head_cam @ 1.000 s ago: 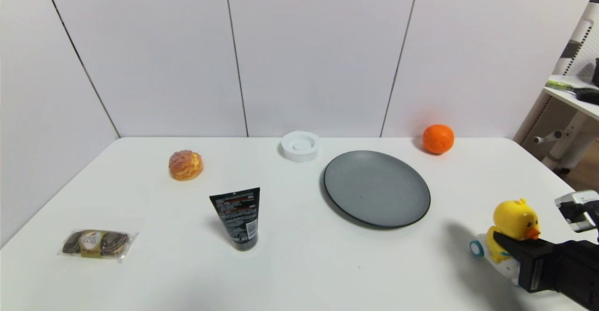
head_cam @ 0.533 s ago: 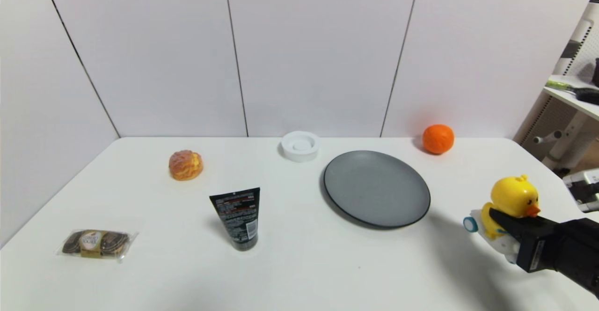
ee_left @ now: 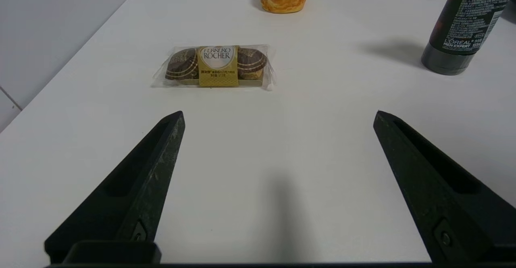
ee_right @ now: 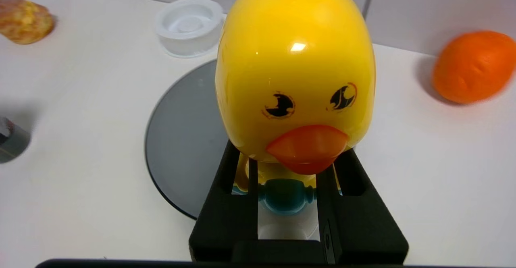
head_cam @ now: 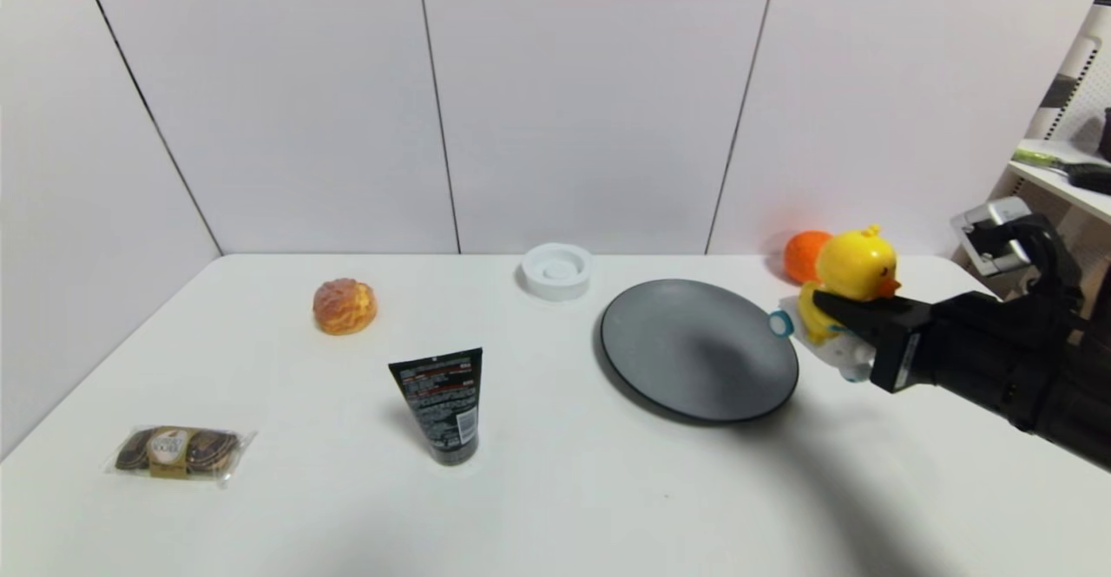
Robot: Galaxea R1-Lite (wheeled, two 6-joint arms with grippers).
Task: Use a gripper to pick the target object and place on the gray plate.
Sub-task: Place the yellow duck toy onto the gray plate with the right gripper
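My right gripper point(head_cam: 840, 317) is shut on the yellow duck toy point(head_cam: 855, 265) with its white scooter and blue wheels, and holds it in the air just beyond the right rim of the gray plate point(head_cam: 694, 347). In the right wrist view the duck point(ee_right: 296, 70) faces the camera, with the black fingers point(ee_right: 225, 187) clamped on its body below the orange beak and the plate point(ee_right: 181, 139) behind it. My left gripper point(ee_left: 278, 117) is open and empty above the table's front left, out of the head view.
An orange ball point(head_cam: 798, 252) sits behind the duck, and a white round dish point(head_cam: 556, 270) at the back. A bun point(head_cam: 345, 305), a black tube point(head_cam: 443, 403) and a chocolate pack point(head_cam: 178, 451) lie to the left. Shelving stands off the table's right edge.
My right gripper has lifted the duck off the table's front right and carried it up, back and leftward to the plate's right rim. The left arm has not moved.
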